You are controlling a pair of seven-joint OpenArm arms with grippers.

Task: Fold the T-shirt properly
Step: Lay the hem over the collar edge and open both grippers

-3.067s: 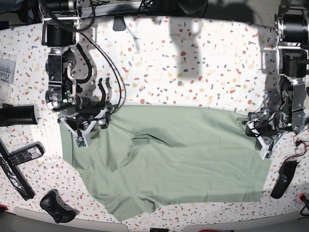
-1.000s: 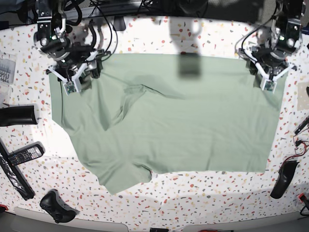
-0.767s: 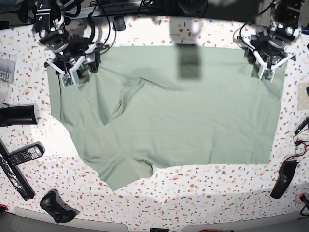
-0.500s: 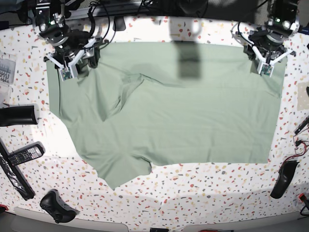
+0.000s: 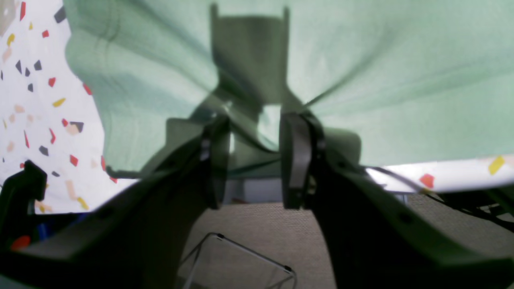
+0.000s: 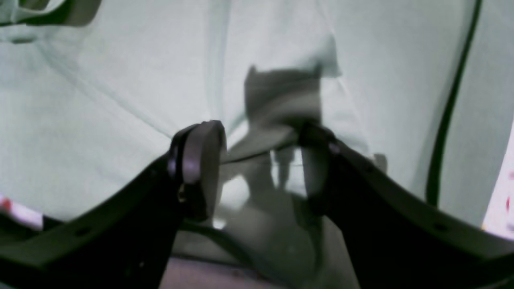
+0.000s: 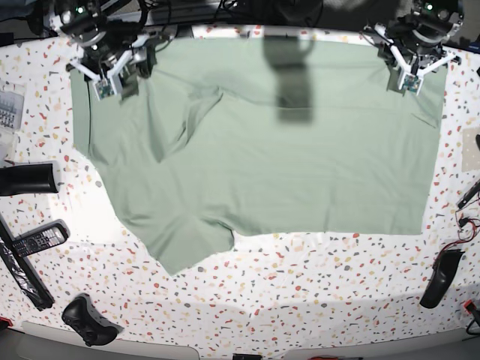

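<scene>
The T-shirt (image 7: 262, 142) lies spread over the far two-thirds of the counter (image 7: 300, 300), its far edge right at the counter's back edge and its near edge well past midway across. Its long axis runs side to side along that back edge. One sleeve or flap sticks out toward the front-left corner; which end is the collar cannot be told.

The left gripper (image 7: 411, 66) sits at the back-right corner of the cloth. Its wrist view shows the jaws partly closed with a pinch of green cloth between them, creases fanning out from the grip, so it is clamped on the T-shirt. The right gripper (image 7: 112, 71) is at the back-left corner; its jaws stand wider, with a fold of cloth bridging between them, and it appears to hold the T-shirt too.

The cloth looks light, soft and limp, so it will likely sag and wrinkle wherever unsupported. Corners and hems are the best places to grip, both sides moved together.
</scene>
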